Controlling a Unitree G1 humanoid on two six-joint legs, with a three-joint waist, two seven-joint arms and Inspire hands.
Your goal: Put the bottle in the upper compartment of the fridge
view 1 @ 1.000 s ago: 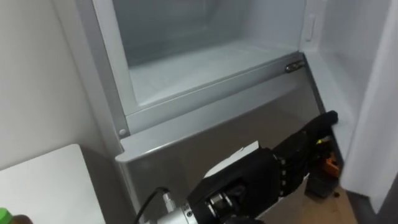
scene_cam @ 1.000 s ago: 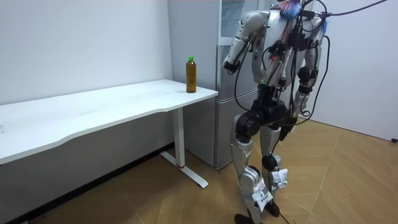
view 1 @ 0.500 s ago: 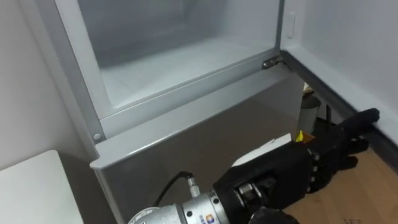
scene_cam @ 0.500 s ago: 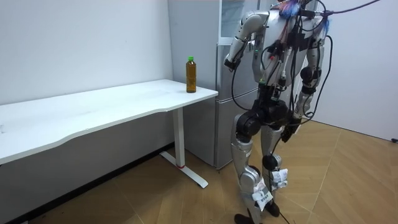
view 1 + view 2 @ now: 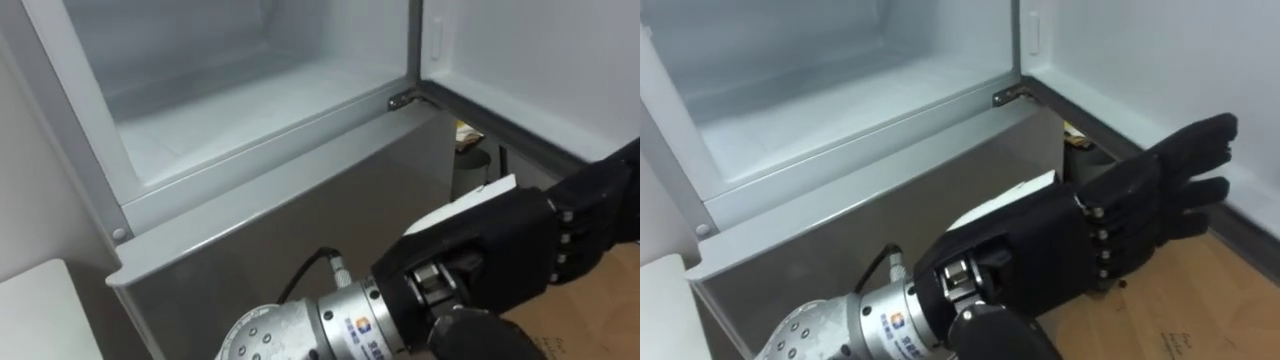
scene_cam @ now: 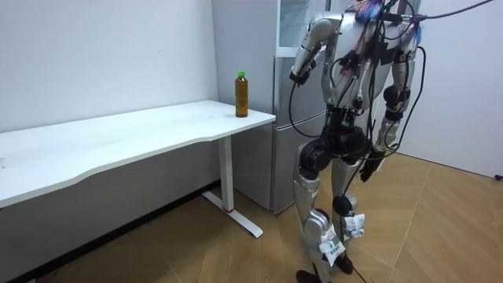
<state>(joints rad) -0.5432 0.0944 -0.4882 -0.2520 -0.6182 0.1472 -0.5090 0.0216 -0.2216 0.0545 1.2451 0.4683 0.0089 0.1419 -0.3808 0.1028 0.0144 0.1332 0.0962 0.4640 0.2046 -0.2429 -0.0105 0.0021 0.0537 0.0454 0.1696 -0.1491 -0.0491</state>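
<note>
The task is at an early stage, by the look of it. The upper compartment (image 5: 230,115) of the fridge (image 6: 284,118) stands open, with its door (image 5: 530,60) swung out to the robot's right, but the bottle (image 6: 241,94) has not been picked up. It stands upright on the white table (image 6: 118,137), at the end nearest the fridge and close to the back corner, well apart from both hands. The robot stands in front of the fridge. Its left hand (image 5: 1080,245) is raised past the hinge side of the closed lower door (image 5: 290,230), at the bottom edge of the open upper door, fingers extended and somewhat spread, holding nothing. The right hand (image 6: 369,167) hangs beside the hip, and its fingers cannot be made out. The compartment is bare, with white walls and a white floor and nothing on it. What is left is to fetch the bottle from the table, grasp it and set it inside.
</note>
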